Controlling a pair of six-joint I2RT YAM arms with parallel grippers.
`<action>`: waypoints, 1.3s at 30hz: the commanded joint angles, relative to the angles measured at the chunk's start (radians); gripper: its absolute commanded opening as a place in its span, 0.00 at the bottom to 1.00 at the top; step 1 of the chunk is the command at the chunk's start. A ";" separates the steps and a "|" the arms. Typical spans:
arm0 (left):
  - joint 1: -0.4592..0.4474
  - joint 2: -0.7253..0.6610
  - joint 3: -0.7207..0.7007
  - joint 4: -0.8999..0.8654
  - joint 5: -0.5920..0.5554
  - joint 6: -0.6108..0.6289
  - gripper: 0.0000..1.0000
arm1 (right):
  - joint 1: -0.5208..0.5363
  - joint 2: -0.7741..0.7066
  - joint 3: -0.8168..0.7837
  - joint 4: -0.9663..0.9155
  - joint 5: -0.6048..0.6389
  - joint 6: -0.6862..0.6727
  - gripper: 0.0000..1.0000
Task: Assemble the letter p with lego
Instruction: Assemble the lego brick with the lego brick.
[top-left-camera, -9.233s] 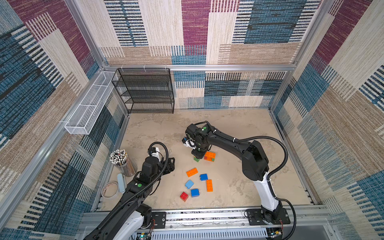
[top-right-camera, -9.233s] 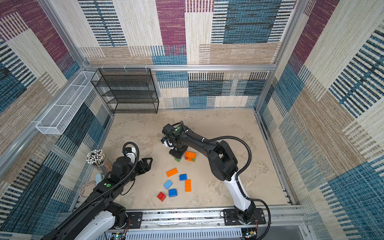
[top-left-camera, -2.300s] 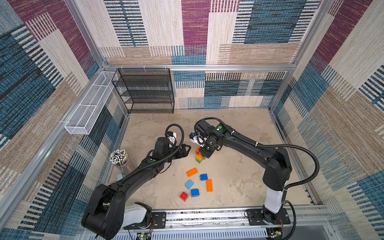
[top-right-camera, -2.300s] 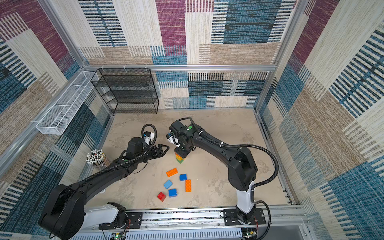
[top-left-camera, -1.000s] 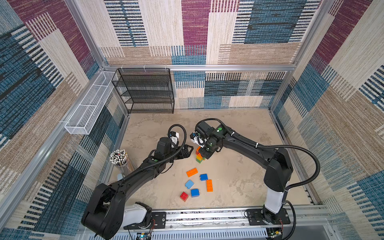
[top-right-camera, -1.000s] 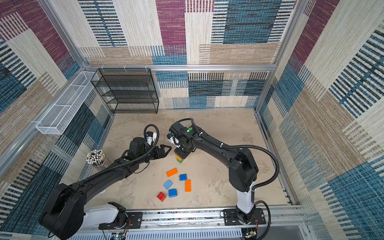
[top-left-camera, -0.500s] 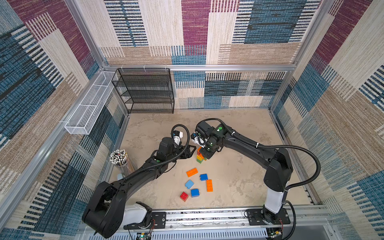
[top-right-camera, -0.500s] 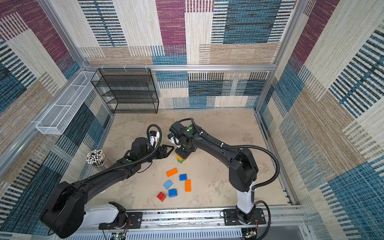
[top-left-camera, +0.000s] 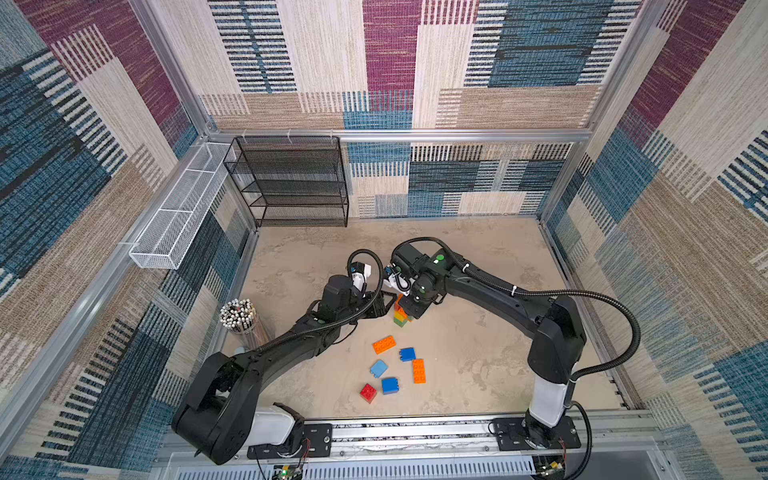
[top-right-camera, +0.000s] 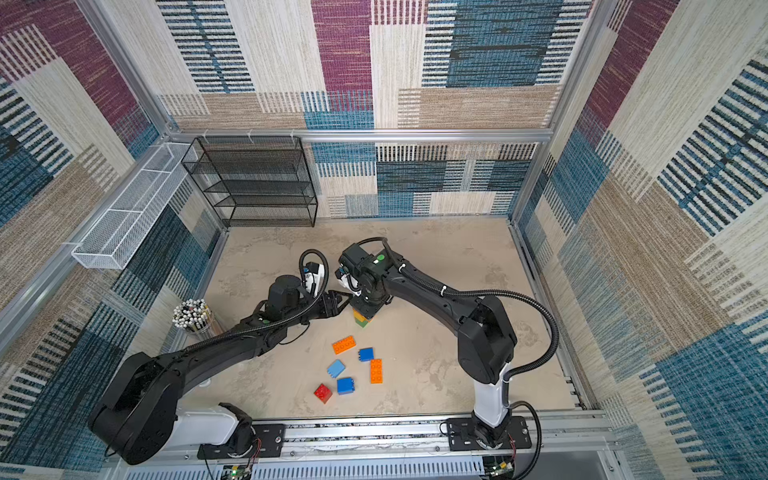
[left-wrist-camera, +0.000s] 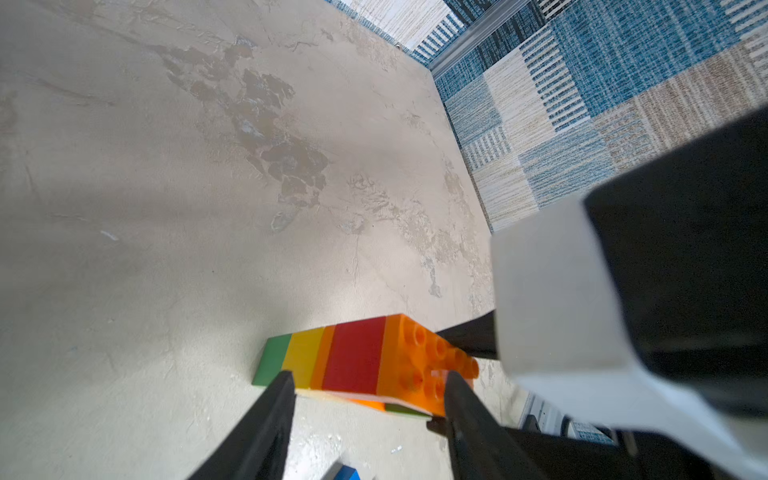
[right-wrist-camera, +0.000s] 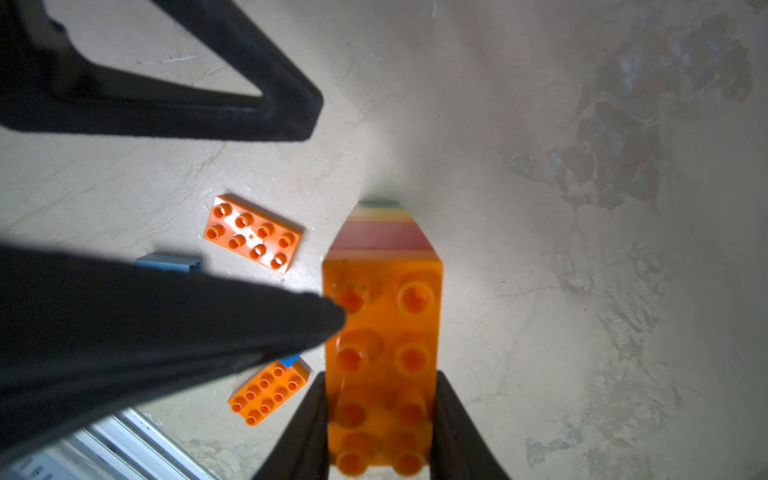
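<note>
Near the middle of the table, a colourful stack stands upright, its long orange top brick clamped between the right fingers. The left fingers are spread open beside the stack, one tip at the top brick's edge. A sideways shove from them could topple it or pop a joint. Six loose bricks lie toward the front edge. By the left edge a cup holds pens; basket and rack look empty.

L arm stretched low and fwd, R arm reaching in w/ wrist pointing down. L gripper jaws apart. R gripper clamped on orange brick.
</note>
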 joint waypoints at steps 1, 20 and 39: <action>-0.007 0.014 0.010 0.045 0.013 -0.012 0.56 | 0.000 0.002 0.006 -0.009 -0.005 -0.006 0.17; -0.035 0.085 0.018 0.052 -0.002 -0.013 0.35 | 0.001 0.000 -0.005 0.003 -0.007 -0.010 0.21; -0.058 0.091 0.000 0.044 -0.040 0.004 0.23 | -0.003 -0.120 -0.023 0.075 0.028 -0.014 0.52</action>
